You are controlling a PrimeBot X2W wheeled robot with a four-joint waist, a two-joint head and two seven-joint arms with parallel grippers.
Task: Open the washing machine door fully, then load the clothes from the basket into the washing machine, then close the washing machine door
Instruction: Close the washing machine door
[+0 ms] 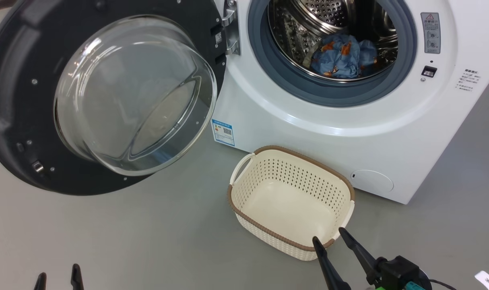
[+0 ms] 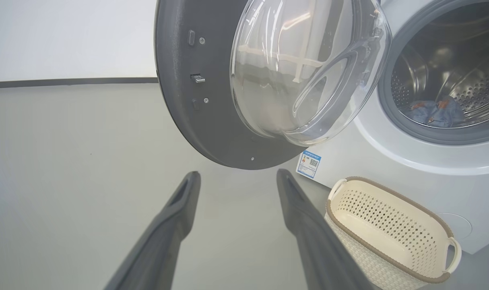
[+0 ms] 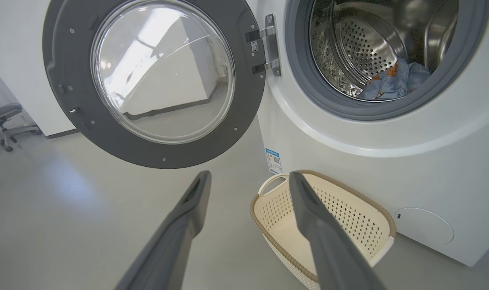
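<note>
With left gripper [image 2: 238,173] and right gripper [image 3: 248,173] gaping empty, the open black-rimmed glass door [image 1: 119,100] reveals blue bear-print clothes [image 1: 343,56] (near the grey-blue gasket [image 1: 329,92]).

Washing machine [image 1: 349,133]: glossy white shell, shiny perforated steel drum [image 1: 329,16], matt grey-blue gasket [image 1: 276,76]. Its door [image 1: 11,100]: matt dark rim, clear smooth glass. Basket [image 1: 292,201] before the machine: cream perforated plastic, brown woven-look rim. Crumpled cloth [image 1: 341,56] in drum. My right gripper [image 3: 249,174]: matt dark-grey fingers [image 3: 176,237].

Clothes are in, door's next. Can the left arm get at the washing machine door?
Probably yes: the left tool is open and empty, and the washing machine door hangs wide open ahead of it, bare floor between; the basket sits aside.
</note>
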